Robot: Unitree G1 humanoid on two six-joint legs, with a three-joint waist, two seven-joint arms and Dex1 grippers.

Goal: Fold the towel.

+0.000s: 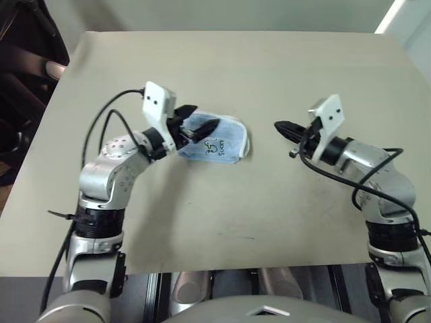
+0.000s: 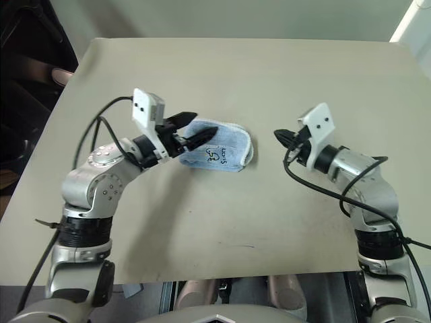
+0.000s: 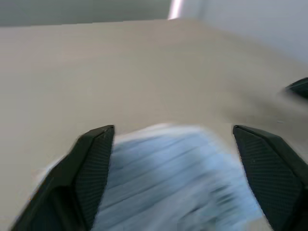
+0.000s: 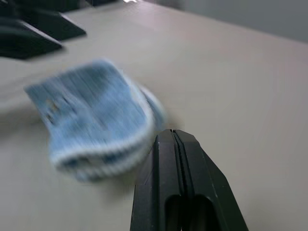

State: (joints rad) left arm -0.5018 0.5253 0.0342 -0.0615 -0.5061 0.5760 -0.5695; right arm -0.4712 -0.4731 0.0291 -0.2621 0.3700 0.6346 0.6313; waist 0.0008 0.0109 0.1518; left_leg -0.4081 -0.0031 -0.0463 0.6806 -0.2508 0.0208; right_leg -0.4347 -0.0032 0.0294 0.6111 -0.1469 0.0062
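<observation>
The towel (image 1: 217, 139) is a small light-blue terry cloth with a white hem and a dark printed mark, lying folded in a thick bundle near the middle of the beige table (image 1: 222, 60). My left gripper (image 1: 199, 118) is over the towel's left end, fingers spread apart with nothing between them; the left wrist view shows the towel (image 3: 168, 173) lying below and between the two fingers. My right gripper (image 1: 283, 127) is shut, held a short way to the right of the towel, apart from it. In the right wrist view the towel (image 4: 96, 120) lies just ahead of the shut fingers.
The table's left edge runs past dark chairs (image 1: 27, 74). A bright window strip (image 1: 394, 13) sits past the far right corner. Bare tabletop lies in front of and behind the towel.
</observation>
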